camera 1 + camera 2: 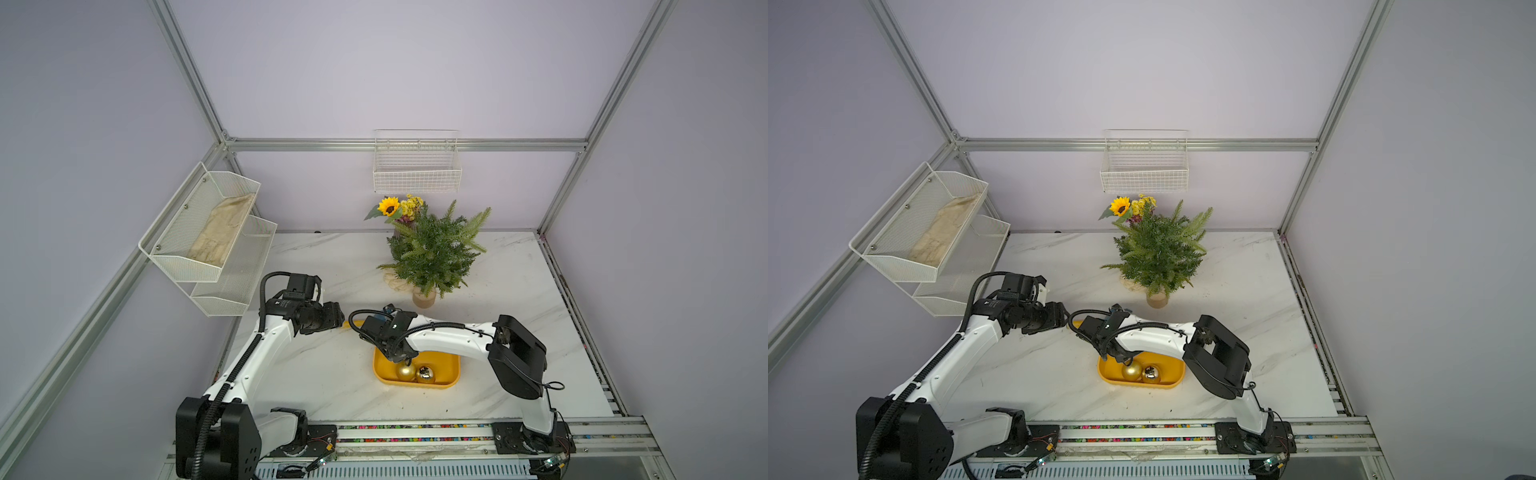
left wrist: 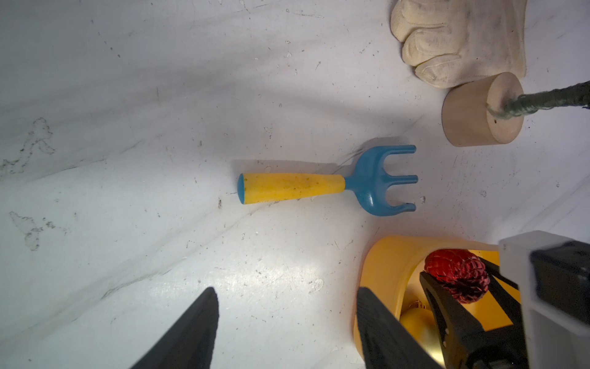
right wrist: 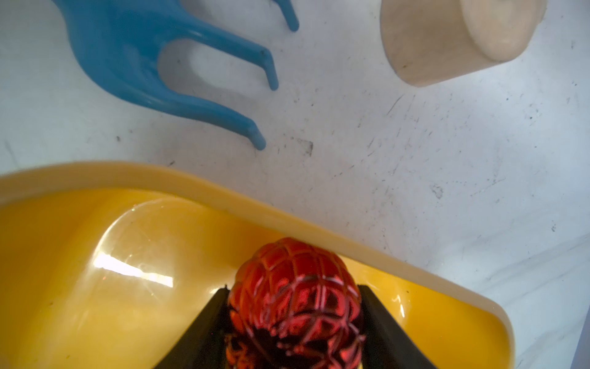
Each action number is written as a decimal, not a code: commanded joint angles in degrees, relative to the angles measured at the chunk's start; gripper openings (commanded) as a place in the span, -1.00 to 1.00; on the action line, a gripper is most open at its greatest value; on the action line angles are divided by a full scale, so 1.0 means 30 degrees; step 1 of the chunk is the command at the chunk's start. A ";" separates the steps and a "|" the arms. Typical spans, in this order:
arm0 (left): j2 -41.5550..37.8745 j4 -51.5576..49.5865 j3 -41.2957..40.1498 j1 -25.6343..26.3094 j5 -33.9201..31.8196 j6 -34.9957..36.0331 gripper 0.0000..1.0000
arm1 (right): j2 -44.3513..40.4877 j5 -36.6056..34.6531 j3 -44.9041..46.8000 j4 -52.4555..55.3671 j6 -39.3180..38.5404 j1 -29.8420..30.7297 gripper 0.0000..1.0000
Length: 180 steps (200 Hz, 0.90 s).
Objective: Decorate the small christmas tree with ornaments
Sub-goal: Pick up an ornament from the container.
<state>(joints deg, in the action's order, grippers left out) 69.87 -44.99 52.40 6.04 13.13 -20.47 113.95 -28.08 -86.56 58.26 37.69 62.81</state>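
Although the counter (image 1: 316, 365) is broad, the work gathers near its middle. There the small christmas tree (image 1: 434, 249) stands upright toward the back on its wooden stump (image 2: 479, 118). The tree is probably light and top-heavy, with soft, springy branches, so a push from the side could tip it. Any bracing belongs low, at the stump.

In front of the tree, apart from it, the yellow tray (image 1: 415, 385) holds the ornaments. The left gripper (image 2: 287, 290) hovers over bare counter just beside the tray's end, its jaws apart with nothing between them. The right gripper (image 3: 293, 287) reaches into the tray, and its jaws press both flanks of the red bauble (image 3: 287, 265), which fills the gap between them.

All three ornaments are likely hollow, thin-shelled and very light, so they want a gentle squeeze across the widest part. The red bauble's facets should give the pads some bite. The matte gold bauble (image 1: 405, 371) and the shiny gold bauble (image 1: 425, 374), touching side by side, look smoother and more likely to squirt out. I cannot make out a hanging loop on any of them.
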 commanded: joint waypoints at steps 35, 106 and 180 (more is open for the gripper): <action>0.0616 0.0676 0.0001 -0.0257 0.2014 0.1074 0.37 | -0.4829 0.1679 0.1188 -0.1744 0.0357 0.0057 0.19; -0.0604 0.1989 -0.0160 -0.0227 0.4319 0.1197 0.37 | -1.0417 0.4781 0.2333 -0.4231 -0.0656 -0.0970 0.19; -0.2342 0.3747 0.0804 0.0529 0.6389 0.1221 0.36 | -1.3530 0.8505 0.1624 -0.5409 -0.2880 -0.3335 0.19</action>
<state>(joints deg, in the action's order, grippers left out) 65.45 -37.60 52.40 6.55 28.42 -18.20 75.85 -7.42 -79.83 44.77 32.40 54.61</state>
